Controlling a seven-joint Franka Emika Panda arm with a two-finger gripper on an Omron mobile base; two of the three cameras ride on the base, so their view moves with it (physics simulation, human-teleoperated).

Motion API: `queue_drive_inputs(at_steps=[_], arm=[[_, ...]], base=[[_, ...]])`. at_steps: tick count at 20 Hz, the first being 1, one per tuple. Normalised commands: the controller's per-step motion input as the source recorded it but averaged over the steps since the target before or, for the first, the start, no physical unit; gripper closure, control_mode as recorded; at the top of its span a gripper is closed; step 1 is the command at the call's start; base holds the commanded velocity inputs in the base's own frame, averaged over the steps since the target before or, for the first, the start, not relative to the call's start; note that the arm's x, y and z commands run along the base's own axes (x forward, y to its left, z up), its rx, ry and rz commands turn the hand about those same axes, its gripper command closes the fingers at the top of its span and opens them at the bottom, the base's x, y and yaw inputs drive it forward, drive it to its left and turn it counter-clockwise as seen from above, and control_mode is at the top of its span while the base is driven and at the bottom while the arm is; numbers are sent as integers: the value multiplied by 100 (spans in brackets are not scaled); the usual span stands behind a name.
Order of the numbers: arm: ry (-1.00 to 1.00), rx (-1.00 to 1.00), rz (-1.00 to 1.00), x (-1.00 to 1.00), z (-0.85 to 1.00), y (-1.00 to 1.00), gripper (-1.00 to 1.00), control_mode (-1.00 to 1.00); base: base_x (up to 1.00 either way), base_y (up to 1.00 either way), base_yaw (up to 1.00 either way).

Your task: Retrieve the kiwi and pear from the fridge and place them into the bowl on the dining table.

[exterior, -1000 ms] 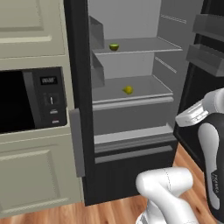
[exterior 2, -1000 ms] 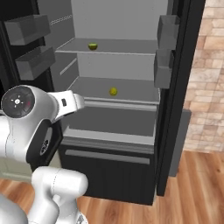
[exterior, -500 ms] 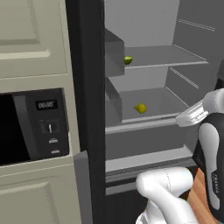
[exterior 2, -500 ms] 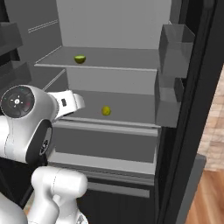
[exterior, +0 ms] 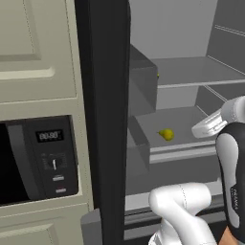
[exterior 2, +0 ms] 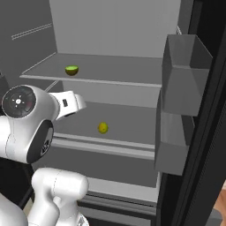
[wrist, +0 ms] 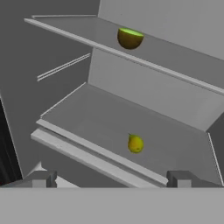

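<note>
Standing open, the fridge (exterior 2: 185,132) shows grey shelves. Kiwi (exterior 2: 71,69) is seen on the upper shelf, left of centre. Pear (exterior 2: 103,128) lies alone on the shelf below, near its front edge. Gripper (wrist: 111,179) is held wide, empty, short of the pear.

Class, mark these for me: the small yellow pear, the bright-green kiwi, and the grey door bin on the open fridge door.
Small yellow pear (wrist: 135,144), hand view, middle of its body.
Bright-green kiwi (exterior 2: 71,70), right base view, centre of the fruit.
Grey door bin (exterior 2: 183,75), right base view, its front wall.
</note>
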Motion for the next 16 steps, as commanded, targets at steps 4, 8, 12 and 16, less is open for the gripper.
queue_drive_inputs(at_steps=[4, 8, 12, 16], arm=[[0, 0, 0, 0, 0, 0, -100, 100], [5, 0, 0, 32, 0, 2, -100, -100], [19, 0, -2, 51, 3, 11, -100, -100], [17, 0, -6, 26, 31, 0, -100, -100]], base=[[95, 0, 12], [32, 0, 4], [0, 0, 0], [0, 0, 0]])
